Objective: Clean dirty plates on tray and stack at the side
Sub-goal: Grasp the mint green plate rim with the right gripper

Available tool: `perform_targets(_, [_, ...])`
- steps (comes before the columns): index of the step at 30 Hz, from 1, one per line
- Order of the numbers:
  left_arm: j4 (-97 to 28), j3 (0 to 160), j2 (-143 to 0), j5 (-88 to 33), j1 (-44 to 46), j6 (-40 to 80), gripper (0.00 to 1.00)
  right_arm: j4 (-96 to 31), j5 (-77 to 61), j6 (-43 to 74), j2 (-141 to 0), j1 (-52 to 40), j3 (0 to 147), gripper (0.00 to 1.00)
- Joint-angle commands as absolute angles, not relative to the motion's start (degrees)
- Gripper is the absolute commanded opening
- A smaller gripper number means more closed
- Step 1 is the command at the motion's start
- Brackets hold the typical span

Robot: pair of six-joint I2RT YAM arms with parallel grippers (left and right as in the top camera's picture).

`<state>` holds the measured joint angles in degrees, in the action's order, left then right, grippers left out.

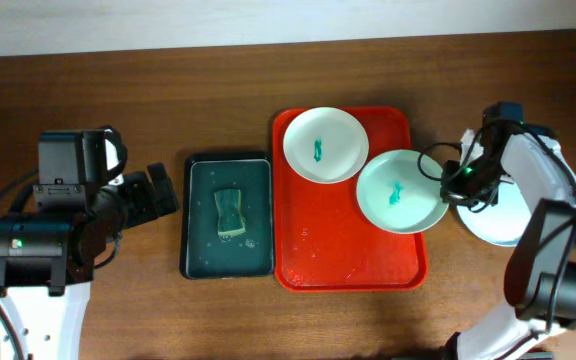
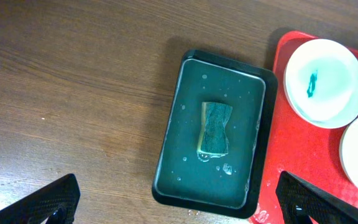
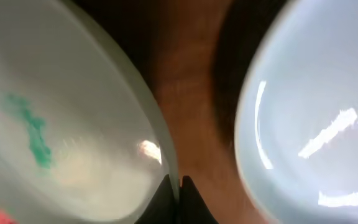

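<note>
The red tray [image 1: 298, 262] sits at centre frame, its long axis running top to bottom. It holds a white plate [image 1: 326, 145] at its upper edge and a mint plate [image 1: 401, 192] overhanging its right rim, each smeared teal at centre. A third pale plate [image 1: 498, 228] lies on the table [image 1: 118, 110] at far right. The black tray [image 1: 196, 255] left of centre holds a sponge [image 1: 230, 213], also lengthwise top to bottom. The right gripper [image 3: 178, 194] is pinched closed on the mint plate's rim. The left gripper [image 1: 158, 192] is spread wide with nothing in it.
</note>
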<state>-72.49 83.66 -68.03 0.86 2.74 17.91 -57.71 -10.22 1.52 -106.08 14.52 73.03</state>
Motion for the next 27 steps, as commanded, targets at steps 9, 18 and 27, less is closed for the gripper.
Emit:
perform_targets(9, [-72.36,84.33,-67.75,1.26,2.44,17.04,0.99,-67.51,-14.20,13.67,-90.70,3.27,65.78,0.04])
perform_targets(18, [-72.36,84.33,-67.75,1.26,2.44,17.04,0.99,-42.63,-11.77,29.04,-90.56,-8.03,47.92,0.09])
perform_targets(27, [-73.21,84.31,-67.75,-3.92,2.44,17.32,0.99,-50.39,-9.89,15.79,-75.61,-8.62,54.22,0.33])
